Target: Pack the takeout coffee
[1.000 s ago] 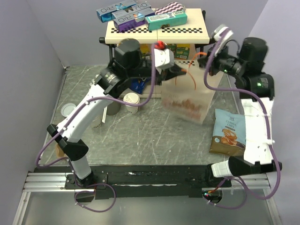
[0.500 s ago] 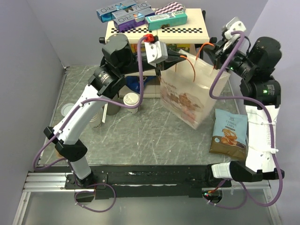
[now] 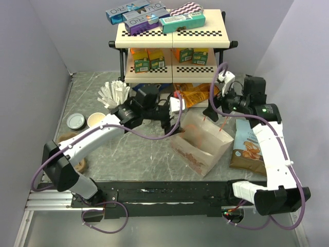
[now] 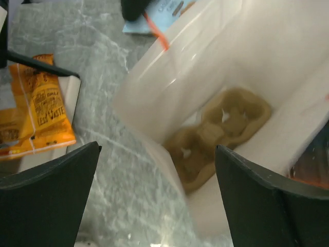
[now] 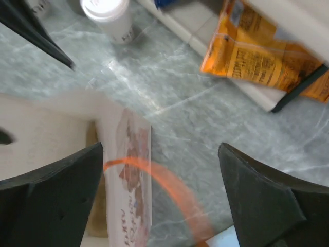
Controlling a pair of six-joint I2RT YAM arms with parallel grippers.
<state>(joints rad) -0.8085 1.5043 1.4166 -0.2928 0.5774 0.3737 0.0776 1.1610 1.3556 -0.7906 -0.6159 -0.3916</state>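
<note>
A white paper bag (image 3: 201, 146) with orange handles stands open on the table. A brown pulp cup carrier (image 4: 221, 131) lies at its bottom. My left gripper (image 3: 168, 117) (image 4: 157, 149) hangs open over the bag's left rim, holding nothing. My right gripper (image 3: 212, 112) (image 5: 160, 146) is open above the bag's far corner; an orange handle (image 5: 169, 177) runs loose between its fingers. A takeout coffee cup with a tan inside (image 3: 95, 120) stands at the left. The right wrist view shows a white cup with dark print (image 5: 108, 15); my left arm covers that spot from above.
A three-tier shelf (image 3: 172, 33) with boxes stands at the back, with an orange snack bag (image 3: 193, 95) at its foot. A chips bag (image 3: 249, 146) lies right of the paper bag. A grey lid (image 3: 75, 121) and a cup of white sticks (image 3: 114, 93) are at the left.
Both grippers held the bag's handles up by the shelf. They have come down and forward, set the bag on the table and opened, letting go of the handles.
</note>
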